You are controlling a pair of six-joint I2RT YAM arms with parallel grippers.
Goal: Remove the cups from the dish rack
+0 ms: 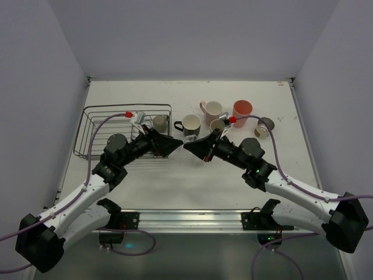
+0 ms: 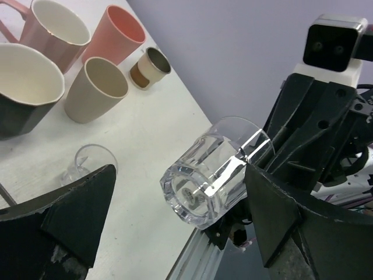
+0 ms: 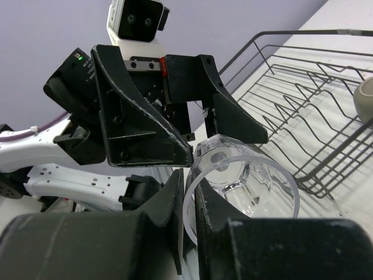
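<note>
Dish rack (image 1: 81,137) is sitting at the left of the surface (image 1: 175,186). It's thin dark wire, rectangular, with rows of upright prongs. Olive mug (image 1: 160,122) is standing mouth-down in the rack's far right corner, matte finish. The left arm and its cable are covering part of the wire.

Left end effector (image 1: 176,146) is hanging just right of the rack, jaws spread wide and straddling the base end of a clear glass (image 2: 213,175). I can't tell whether it's touching the glass.

The glass is lying on its side in the air between both arms, out of the rack and above the surface. It has a thick base and a faceted wall, and glare is running along its side. In the top view the black fingers are hiding it almost entirely.

Right end effector (image 1: 190,147) is pinching the glass rim, jaws narrow, one finger inside the mouth and one outside.

Second clear glass (image 2: 87,163) is resting on the surface, half hidden behind a left finger, and its pose is hard to read.

Five more are sitting on the surface behind the end effectors:
- black mug (image 1: 189,124): faceted, cream inside
- pink mug (image 1: 211,109): glossy
- beige cup (image 1: 218,125): plain
- salmon tumbler (image 1: 242,109): tapered
- metallic cup (image 1: 263,127): standing upright
</note>
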